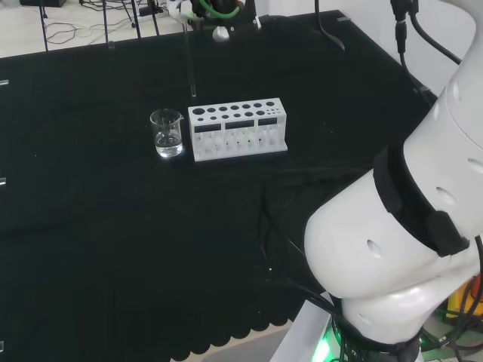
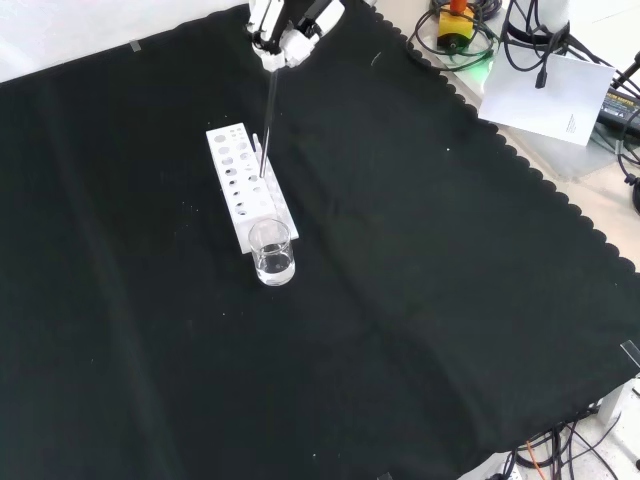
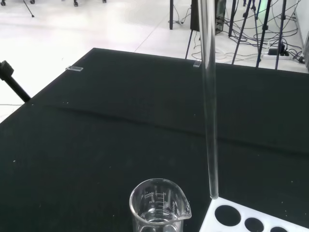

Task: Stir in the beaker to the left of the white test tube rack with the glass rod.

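The beaker stands upright on the black tabletop, just left of the white rack in the head view, close beside the rack's end. In the front view the beaker sits at the near end of the rack, and a little clear liquid shows in its bottom. In the wrist view its spouted rim is seen from above, beside a corner of the rack with its round holes.

The rod hangs nearly upright in the air, held at its top by the hand at the far edge of the head view. Its lower tip is above the tabletop, far of the rack's left end in that view, and outside the beaker. In the front view the rod runs down from the hand and its tip lies over the rack's holes. In the wrist view the rod ends over the rack's corner, to one side of the beaker's rim.

The fingers are curled round the top of the rod, gripping it.

Around the cloth's far side lie cables on a pale floor. In the front view, a sheet of paper lies off the cloth at the upper right.
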